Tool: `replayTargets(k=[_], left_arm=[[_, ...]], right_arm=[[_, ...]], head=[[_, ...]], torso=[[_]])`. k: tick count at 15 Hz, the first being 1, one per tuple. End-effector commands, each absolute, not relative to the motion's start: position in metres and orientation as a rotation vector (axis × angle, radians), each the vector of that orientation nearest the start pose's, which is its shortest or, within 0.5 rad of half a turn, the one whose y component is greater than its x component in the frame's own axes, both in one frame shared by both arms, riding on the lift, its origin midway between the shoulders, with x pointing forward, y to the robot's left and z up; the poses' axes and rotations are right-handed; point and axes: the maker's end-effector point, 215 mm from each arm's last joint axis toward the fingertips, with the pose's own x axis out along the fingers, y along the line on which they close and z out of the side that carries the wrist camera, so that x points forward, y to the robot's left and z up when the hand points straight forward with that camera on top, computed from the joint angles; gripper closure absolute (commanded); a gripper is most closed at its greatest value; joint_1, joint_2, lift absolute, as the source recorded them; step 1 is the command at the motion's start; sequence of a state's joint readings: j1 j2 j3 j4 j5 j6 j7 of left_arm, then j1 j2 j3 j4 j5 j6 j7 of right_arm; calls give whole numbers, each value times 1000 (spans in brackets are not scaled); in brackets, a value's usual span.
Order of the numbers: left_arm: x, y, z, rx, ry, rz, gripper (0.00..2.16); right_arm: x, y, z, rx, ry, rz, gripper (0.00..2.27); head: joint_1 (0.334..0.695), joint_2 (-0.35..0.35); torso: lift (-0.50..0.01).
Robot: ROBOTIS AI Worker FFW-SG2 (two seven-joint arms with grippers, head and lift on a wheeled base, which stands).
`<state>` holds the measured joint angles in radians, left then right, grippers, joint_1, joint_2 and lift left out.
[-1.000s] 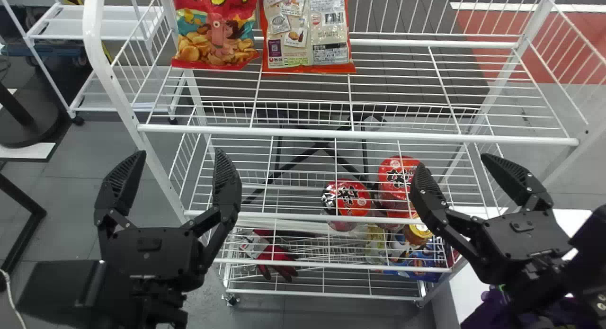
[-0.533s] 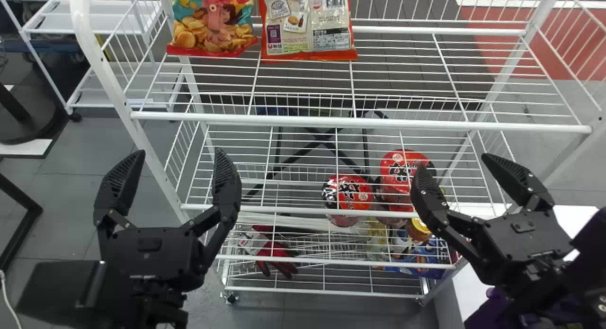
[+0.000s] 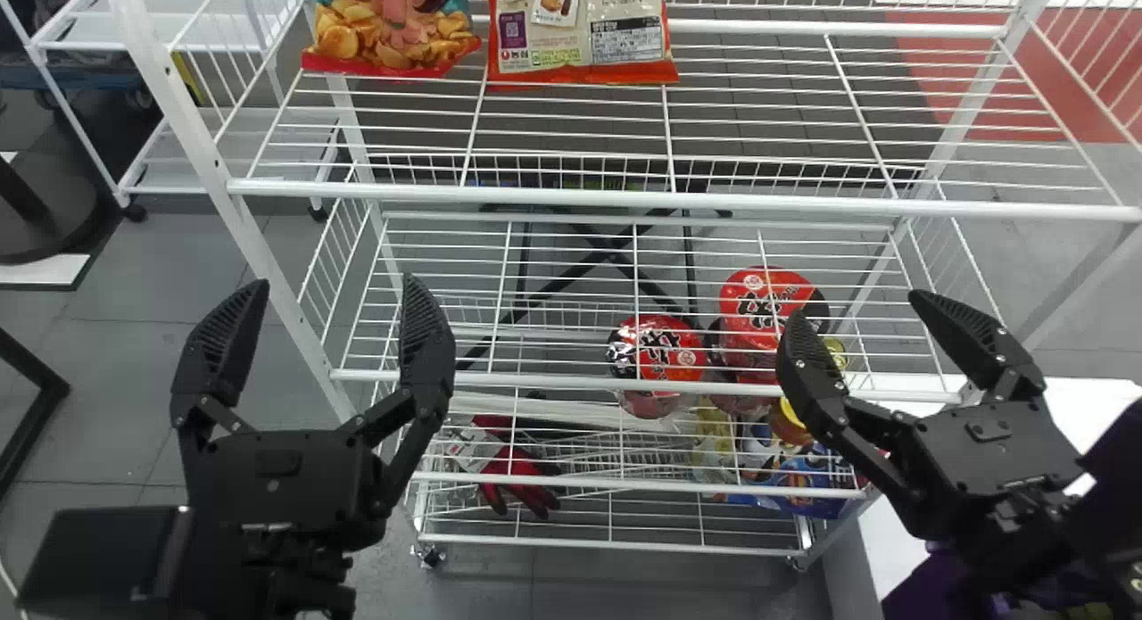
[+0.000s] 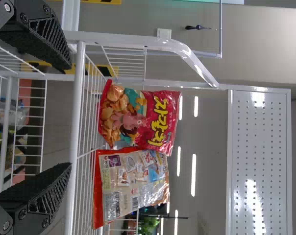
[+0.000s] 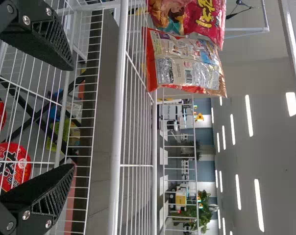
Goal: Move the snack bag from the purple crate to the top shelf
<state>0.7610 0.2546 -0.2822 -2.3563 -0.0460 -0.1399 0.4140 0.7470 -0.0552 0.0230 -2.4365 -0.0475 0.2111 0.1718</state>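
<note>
From where I stand, the black left pincer (image 3: 335,285) and black right pincer (image 3: 856,308) both have their fingers spread open. Ahead of the left one, a red, chip-printed plastic snack bag (image 3: 393,27) stands on the white wire top shelf (image 3: 571,197); a cream-and-orange plastic snack bag (image 3: 580,36) stands beside it, farther right. The purple crate (image 3: 923,589) sits below the right pincer.

Over the last second, in the head view, the white rack's top-shelf front rail (image 3: 624,197) is shifted upward in the picture and spread wider. The squid-print bag (image 3: 393,31) and the orange-edged bag (image 3: 580,31) are carried up with it, and more of each is cut off by the top edge. The red-lidded bowls (image 3: 763,308) are displaced slightly upward. More of the yellow-lidded jar (image 3: 788,417) is now covered by the right gripper (image 3: 856,308).
</note>
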Motion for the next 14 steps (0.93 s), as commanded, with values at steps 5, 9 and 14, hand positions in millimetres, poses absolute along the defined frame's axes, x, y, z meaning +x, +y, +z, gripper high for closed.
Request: replayTargets(k=[5,9,14], left_arm=[[351,172,-235,-33,-168,26,110],[349,172,-233,-38,-175,26,110],[348,174,-229,-43,-190,31,110]], right_arm=[[379,-176,-289,31,93,230,113],[380,-176,-297,33,105,230,113],[382,-177,-298,33,103,230,113]], head=[[695,-5],[695,-7],[695,-5]], torso=[[-264],[-280],[-300]])
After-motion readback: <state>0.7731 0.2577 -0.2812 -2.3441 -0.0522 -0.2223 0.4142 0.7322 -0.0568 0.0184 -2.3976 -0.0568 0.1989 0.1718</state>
